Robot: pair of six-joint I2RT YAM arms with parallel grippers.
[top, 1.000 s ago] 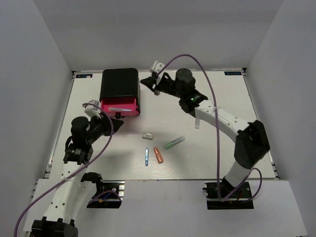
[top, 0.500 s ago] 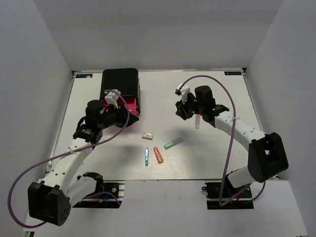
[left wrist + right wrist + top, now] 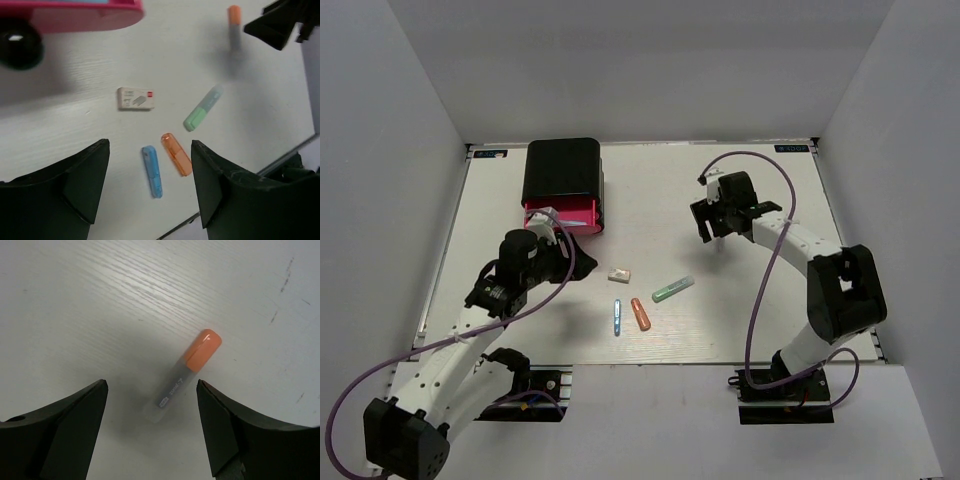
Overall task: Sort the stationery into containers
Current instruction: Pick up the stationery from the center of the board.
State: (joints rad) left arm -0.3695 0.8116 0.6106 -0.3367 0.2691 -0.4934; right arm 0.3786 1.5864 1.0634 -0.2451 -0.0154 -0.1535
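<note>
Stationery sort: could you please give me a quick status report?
Both empty: left gripper open, right gripper open. Right hovers over orange-tipped marker. Nothing in the way.

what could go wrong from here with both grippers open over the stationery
The orange-tipped marker lies diagonally under the open right gripper, so closing may catch it askew and spin it away. In front of the open left gripper, the blue pen and orange marker lie close together; grabbing one could knock the other.
</note>
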